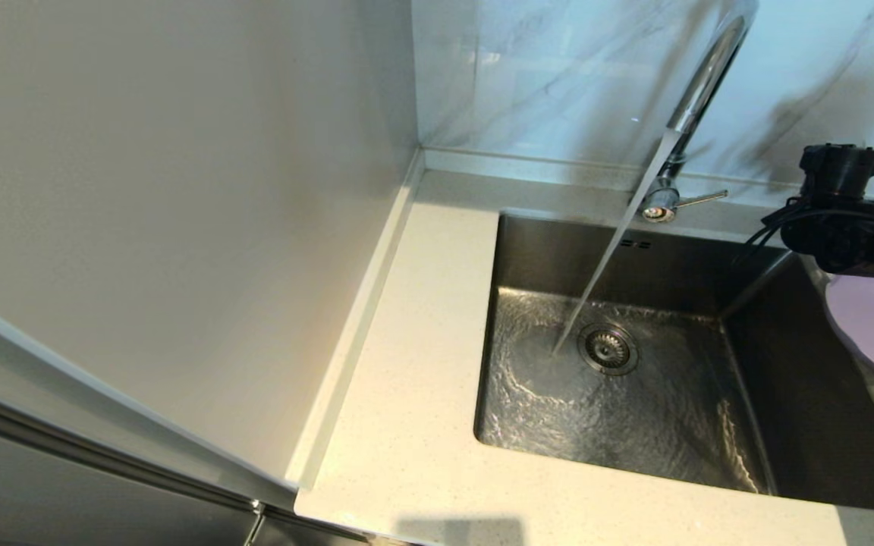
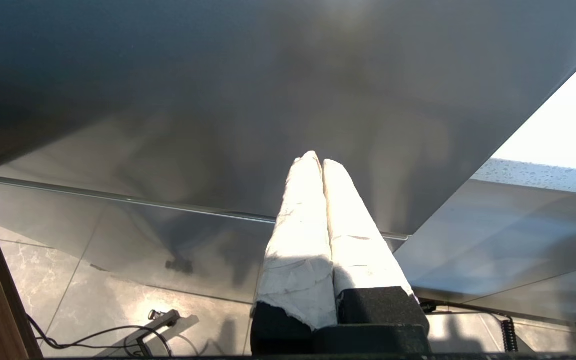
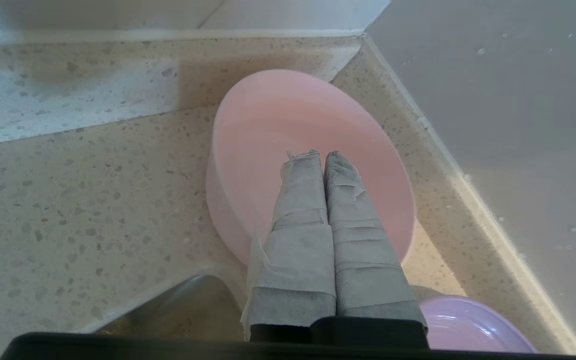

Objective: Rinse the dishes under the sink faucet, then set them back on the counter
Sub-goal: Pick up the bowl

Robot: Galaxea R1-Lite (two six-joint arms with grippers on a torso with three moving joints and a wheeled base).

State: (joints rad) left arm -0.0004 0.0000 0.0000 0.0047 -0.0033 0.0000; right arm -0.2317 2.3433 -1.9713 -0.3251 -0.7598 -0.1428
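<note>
1. While water runs from the faucet (image 1: 699,83) into the sink (image 1: 809,394), the right gripper (image 3: 324,154) hangs over the pink bowl (image 3: 268,125), fingers pressed together and holding nothing; their tips show over the bowl's hollow, and whether they touch it I cannot tell.
2. Seen from the head, the right arm enters at 3 o'clock, above the sink's far right corner.
3. Bowl sits in the counter (image 3: 68,200) corner; lilac plate (image 1: 873,322) lies just beside it on the counter, overhanging the sink's right rim.
4. Count: one bowl, one plate, one faucet, one sink with one strainer drain (image 1: 607,349).
5. Raised back edge and side wall hem the bowl on two sides; open counter lies on its other side.
6. Left gripper (image 2: 322,161) parked in front of the grey panel, fingers together, empty.
</note>
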